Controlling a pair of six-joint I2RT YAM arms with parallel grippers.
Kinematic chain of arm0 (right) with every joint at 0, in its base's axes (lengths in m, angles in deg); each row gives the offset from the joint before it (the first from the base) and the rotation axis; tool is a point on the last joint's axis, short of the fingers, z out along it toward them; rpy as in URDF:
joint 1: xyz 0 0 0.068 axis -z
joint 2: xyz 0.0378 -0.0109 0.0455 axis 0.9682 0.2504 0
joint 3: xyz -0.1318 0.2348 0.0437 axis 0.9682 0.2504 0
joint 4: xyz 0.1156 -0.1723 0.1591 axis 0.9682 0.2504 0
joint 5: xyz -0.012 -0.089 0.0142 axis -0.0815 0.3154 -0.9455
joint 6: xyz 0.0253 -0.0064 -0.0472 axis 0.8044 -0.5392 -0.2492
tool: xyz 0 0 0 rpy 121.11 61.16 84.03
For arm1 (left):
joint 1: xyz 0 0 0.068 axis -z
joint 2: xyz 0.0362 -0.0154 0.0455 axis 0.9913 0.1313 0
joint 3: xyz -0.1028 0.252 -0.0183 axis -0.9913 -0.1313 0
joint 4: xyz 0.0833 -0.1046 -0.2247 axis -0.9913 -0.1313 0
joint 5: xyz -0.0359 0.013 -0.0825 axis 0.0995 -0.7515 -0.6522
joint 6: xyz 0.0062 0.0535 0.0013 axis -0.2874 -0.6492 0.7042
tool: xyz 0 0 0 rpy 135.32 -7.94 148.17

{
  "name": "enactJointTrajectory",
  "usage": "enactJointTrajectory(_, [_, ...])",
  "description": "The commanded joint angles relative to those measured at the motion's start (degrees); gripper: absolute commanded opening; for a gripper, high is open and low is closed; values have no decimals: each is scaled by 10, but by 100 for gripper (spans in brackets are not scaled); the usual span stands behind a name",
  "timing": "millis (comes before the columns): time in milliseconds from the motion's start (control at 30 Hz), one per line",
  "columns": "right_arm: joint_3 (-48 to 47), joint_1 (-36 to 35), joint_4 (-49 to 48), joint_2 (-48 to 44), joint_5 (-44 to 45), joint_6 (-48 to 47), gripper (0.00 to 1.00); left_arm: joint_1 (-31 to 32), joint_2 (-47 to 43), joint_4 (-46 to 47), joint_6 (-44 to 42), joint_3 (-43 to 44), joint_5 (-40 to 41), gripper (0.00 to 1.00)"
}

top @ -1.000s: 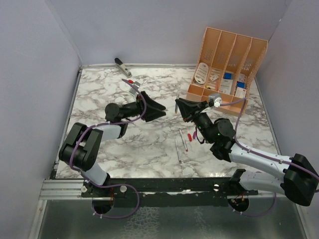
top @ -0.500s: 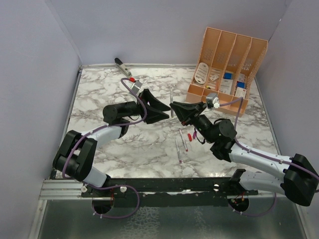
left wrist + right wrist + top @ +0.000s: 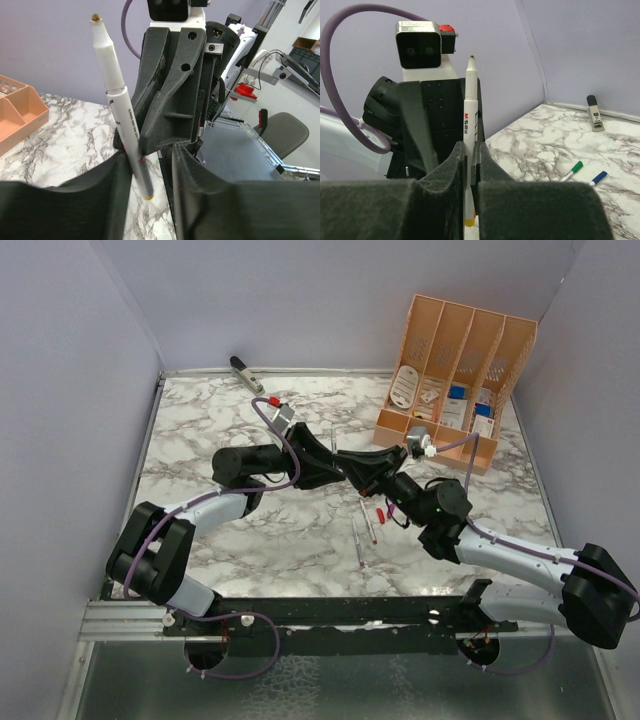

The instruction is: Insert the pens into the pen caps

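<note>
Right hand [image 3: 469, 152] is pressed together on the lower shaft of a pen [image 3: 469, 110] and holds it upright above the counter [image 3: 555, 145], bare tip up, so its long axis stands across the line between both arms. Left hand [image 3: 149, 160] faces it directly, spread and empty as far as I can see, and the shaft stands inside this gap, closer to one finger [image 3: 75, 200]. I judge the coming move turns on this crossing; the red cap [image 3: 381, 512] lies on the counter, on the right arm's side.

Organizer [image 3: 455, 390]: tabletop [image 3: 200, 430] back right.
Stapler [image 3: 244, 372]: back left corner.
Loose pens [image 3: 358, 540]: near centre, lying flat.
Upright pen [image 3: 469, 110]: in right tool [image 3: 469, 150], above centre.
</note>
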Motion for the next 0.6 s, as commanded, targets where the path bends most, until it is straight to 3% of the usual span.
enactJointTrajectory(0, [-8,1,-22,4,-6,4,1,4,-23,-15,-36,14,-9,25])
enactJointTrajectory(100, [-9,1,-17,3,-2,-1,1,4,-28,-39,-55,15,-5,14])
enactJointTrajectory(167, [-10,1,-11,2,-1,-4,1,4,-32,-58,-68,15,2,0])
enactJointTrajectory(333, [-15,1,5,-1,4,-20,2,4,-44,-113,-99,17,19,0])
enactJointTrajectory(367, [-14,1,6,-4,7,-29,9,4,-48,-129,-108,18,21,0])
enactJointTrajectory(467, [-15,1,17,-29,31,-56,45,4,-57,-221,-156,24,35,0])
enactJointTrajectory(567, [-15,1,51,-66,78,-84,60,4,-67,-352,-223,36,69,0])
